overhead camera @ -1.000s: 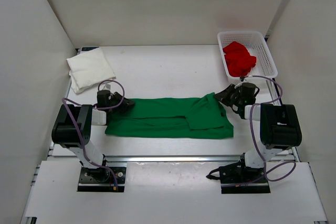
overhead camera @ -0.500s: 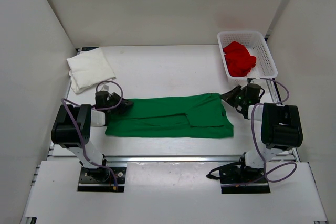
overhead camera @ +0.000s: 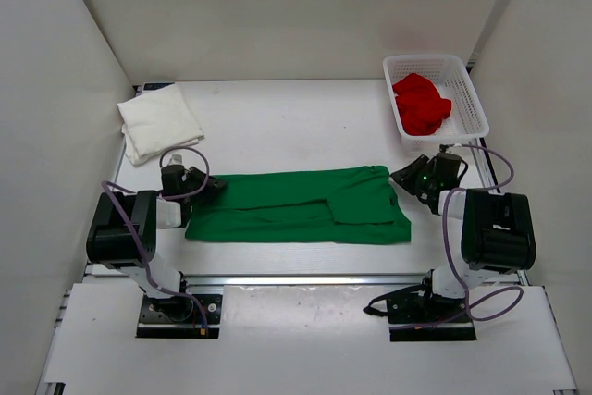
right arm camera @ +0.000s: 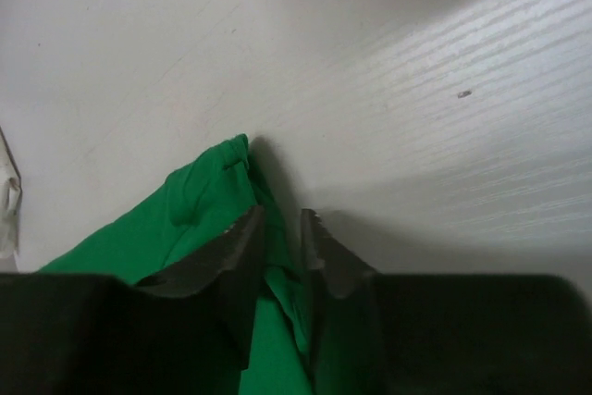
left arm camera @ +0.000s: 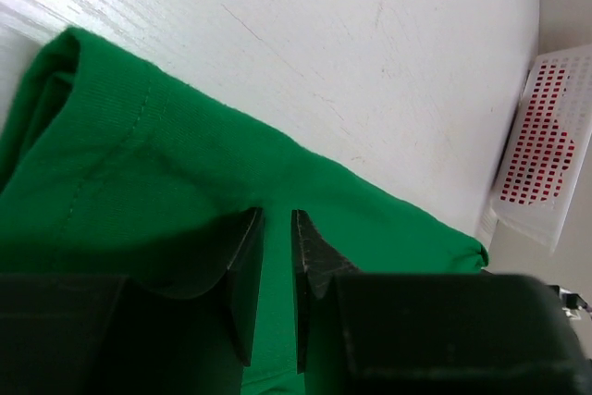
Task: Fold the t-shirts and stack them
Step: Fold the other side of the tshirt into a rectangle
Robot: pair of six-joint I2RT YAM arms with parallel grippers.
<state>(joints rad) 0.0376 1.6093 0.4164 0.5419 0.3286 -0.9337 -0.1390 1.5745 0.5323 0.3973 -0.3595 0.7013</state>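
White table (overhead camera: 296, 117), white walls: green t-shirt (overhead camera: 296, 205) spread flat near the front, left gripper (overhead camera: 211, 185) and right gripper (overhead camera: 402, 176) at its ends, jaws a narrow slit, can't tell if pinching.

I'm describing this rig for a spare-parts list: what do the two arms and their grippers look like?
The left arm and right arm match: boxy black housings on white links, each on a black base plate. A purplish-grey cable loops along each. The left gripper and right gripper are black; their jaws are dark, tapering, the right pair visibly toothed.
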